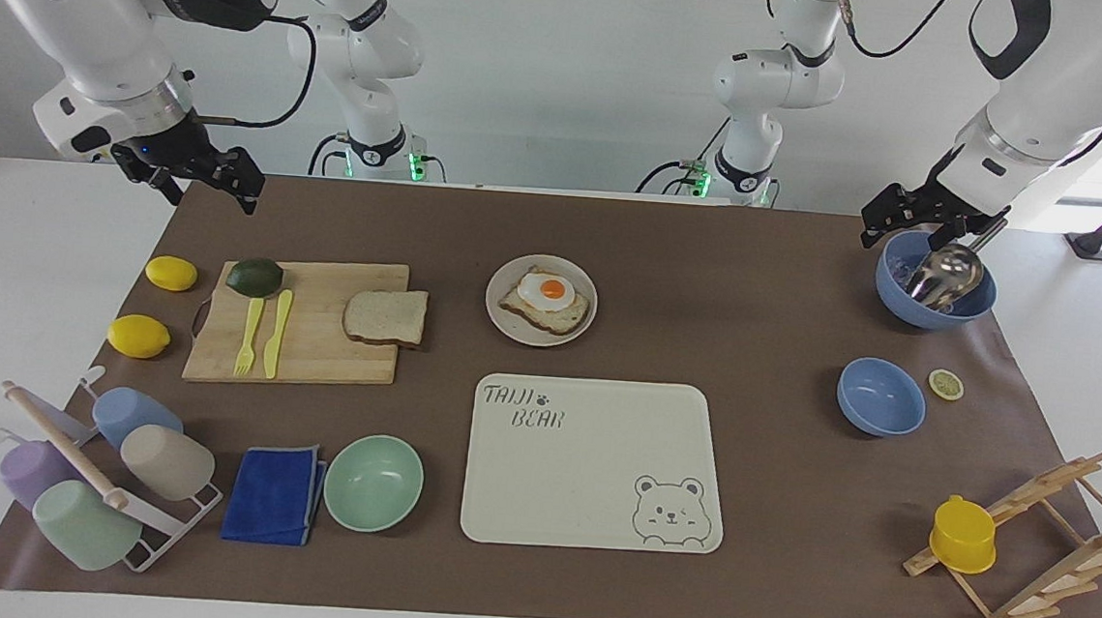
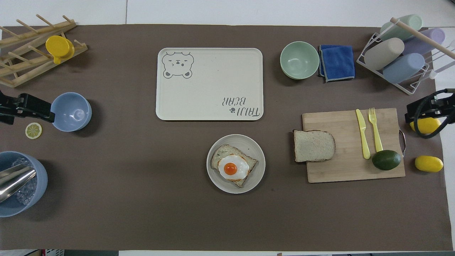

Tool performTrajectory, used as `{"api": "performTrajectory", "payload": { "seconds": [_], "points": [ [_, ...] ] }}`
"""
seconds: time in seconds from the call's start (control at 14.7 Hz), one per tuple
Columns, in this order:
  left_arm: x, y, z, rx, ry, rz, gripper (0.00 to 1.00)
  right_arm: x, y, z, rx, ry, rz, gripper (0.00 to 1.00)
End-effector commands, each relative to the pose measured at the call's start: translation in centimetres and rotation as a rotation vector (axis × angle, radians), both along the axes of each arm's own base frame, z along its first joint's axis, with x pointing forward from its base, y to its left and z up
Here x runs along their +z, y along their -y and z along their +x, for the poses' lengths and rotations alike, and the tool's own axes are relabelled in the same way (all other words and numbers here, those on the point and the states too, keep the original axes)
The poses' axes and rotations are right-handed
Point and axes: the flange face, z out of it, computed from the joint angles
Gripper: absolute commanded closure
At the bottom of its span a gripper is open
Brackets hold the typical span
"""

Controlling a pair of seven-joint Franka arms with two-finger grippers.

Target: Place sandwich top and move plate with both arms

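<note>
The sandwich top [image 1: 386, 317], a plain slice of brown bread, lies flat on the wooden cutting board [image 1: 315, 356], overhanging the board's edge toward the plate; it also shows in the overhead view [image 2: 314, 145]. The small round plate [image 1: 508, 323] stands mid-table with an egg-topped toast [image 1: 546, 297] on it, nearer to the robots than the bear tray; its rim shows from above [image 2: 217, 179]. My right gripper [image 1: 213, 190] hangs open and empty in the air over the lemons' end of the mat [image 2: 423, 110]. My left gripper [image 1: 915, 228] hangs open and empty over the blue bowls' end [image 2: 39, 110].
The cream bear tray [image 1: 588, 467], a mint-green bowl [image 1: 373, 483] and a blue cloth [image 1: 273, 495] lie farther out. An avocado [image 1: 254, 277], yellow fork and knife share the board. Two lemons [image 1: 139, 335], a cup rack [image 1: 102, 481], two blue bowls [image 1: 880, 397], one with a metal scoop [image 1: 946, 274], and a wooden rack [image 1: 1039, 537].
</note>
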Motion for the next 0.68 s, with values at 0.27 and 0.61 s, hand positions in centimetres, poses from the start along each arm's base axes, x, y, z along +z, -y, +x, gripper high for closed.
{"api": "performTrajectory", "payload": {
  "seconds": [0.27, 0.61],
  "points": [
    [0.1, -0.4, -0.6, -0.013, 0.012, 0.012, 0.0, 0.8, -0.7, -0.2, 0.024, 0.019, 0.024, 0.0],
    [0.1, -0.4, -0.6, -0.013, 0.012, 0.012, 0.0, -0.1, -2.0, -0.7, 0.098, 0.025, 0.031, 0.0]
  ]
}}
